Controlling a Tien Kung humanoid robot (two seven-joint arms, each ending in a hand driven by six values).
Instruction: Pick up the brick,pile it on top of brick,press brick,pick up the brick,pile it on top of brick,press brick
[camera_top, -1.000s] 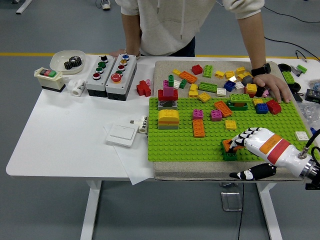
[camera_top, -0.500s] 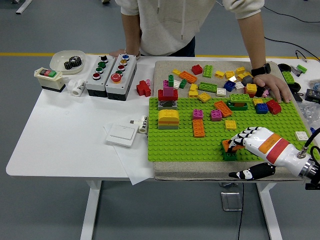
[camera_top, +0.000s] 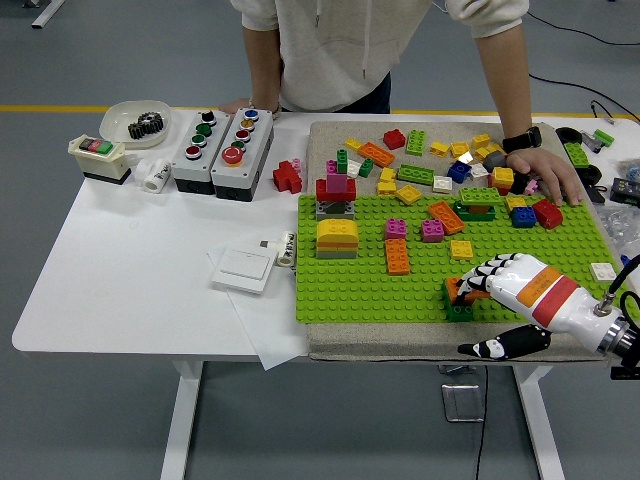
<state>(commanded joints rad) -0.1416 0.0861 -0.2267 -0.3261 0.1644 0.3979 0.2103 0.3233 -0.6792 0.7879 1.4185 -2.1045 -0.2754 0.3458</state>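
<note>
While the right hand (camera_top: 487, 283) reaches in from the lower right, its fingers curl down onto an orange brick (camera_top: 456, 290) sitting on a dark green brick (camera_top: 459, 311) at the near edge of the green baseplate (camera_top: 350, 280). The pair lies just left of the palm, directly under the fingertips, so pressing seems to be the step in hand. Which way the orange brick's long axis runs I cannot tell. No left hand shows. Loose bricks lie close together at the far side, where a person's hand (camera_top: 548, 172) rests. No readable writing.
</note>
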